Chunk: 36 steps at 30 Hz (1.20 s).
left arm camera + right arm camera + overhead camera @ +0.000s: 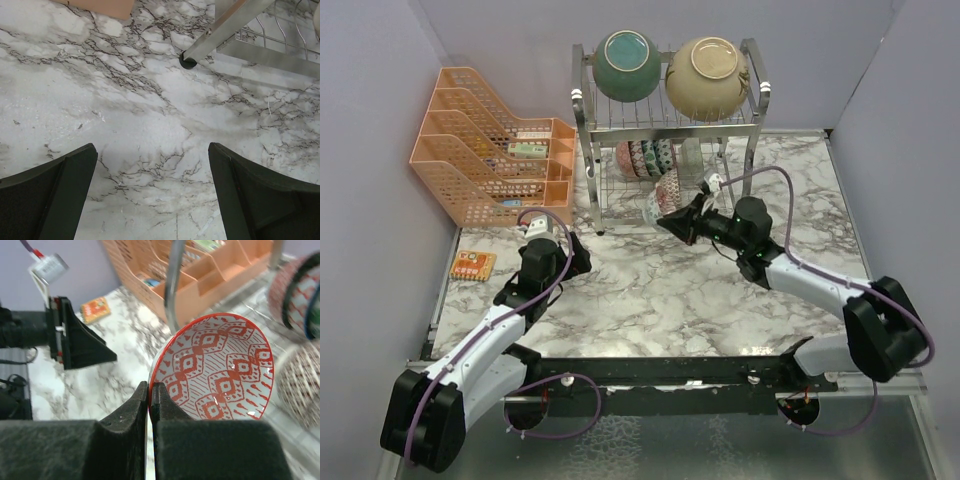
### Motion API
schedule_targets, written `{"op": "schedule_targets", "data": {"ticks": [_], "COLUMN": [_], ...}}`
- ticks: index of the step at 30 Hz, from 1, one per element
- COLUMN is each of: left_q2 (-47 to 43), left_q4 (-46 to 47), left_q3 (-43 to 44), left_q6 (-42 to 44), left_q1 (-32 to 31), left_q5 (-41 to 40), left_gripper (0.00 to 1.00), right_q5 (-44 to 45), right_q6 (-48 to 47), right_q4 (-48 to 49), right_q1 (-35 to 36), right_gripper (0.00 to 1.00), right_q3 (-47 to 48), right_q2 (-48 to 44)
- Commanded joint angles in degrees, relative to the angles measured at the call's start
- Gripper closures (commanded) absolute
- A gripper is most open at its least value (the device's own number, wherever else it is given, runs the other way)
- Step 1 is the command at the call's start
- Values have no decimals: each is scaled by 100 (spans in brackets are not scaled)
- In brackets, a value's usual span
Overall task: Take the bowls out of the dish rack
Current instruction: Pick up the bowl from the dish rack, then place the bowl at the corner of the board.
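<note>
The silver wire dish rack [590,150] stands at the back centre. A teal bowl [626,65] and a cream bowl [708,77] sit on its top tier. Several small patterned bowls [645,158] stand on edge in the lower tier. My right gripper [150,387] is shut on the rim of a small red-and-white patterned bowl [215,370], at the front of the lower tier [654,206]. More small bowls [300,295] are behind it. My left gripper [152,147] is open and empty over the marble, near the rack's left front leg [188,61].
An orange mesh tiered organizer [485,150] stands left of the rack and shows in the right wrist view [200,275]. A small orange packet [472,265] lies on the marble table [650,300] at the left. Grey walls enclose the sides and back.
</note>
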Motion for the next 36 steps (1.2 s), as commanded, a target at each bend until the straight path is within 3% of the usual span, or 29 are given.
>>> {"op": "schedule_targets", "data": {"ticks": [1, 7, 18, 27, 36], "left_q2": [50, 233, 157, 284, 369], "left_q4": [171, 386, 452, 605, 607], "left_q3": [-70, -123, -280, -290, -240], "left_q6": [47, -32, -116, -125, -24], "left_q1": [34, 34, 30, 34, 34], "left_q5": [-14, 129, 145, 211, 314], "left_gripper": [4, 4, 4, 4, 5], "right_q5": [1391, 3226, 5178, 6038, 6797], "right_q6": [-709, -930, -220, -175, -800], "right_q4": [-910, -1925, -3610, -3675, -3670], "right_q1": [13, 9, -760, -1257, -1657], "right_gripper": [99, 99, 99, 99, 99], "right_q3": [-596, -992, -540, -230, 333], "right_q2": [-1018, -1614, -851, -189, 796]}}
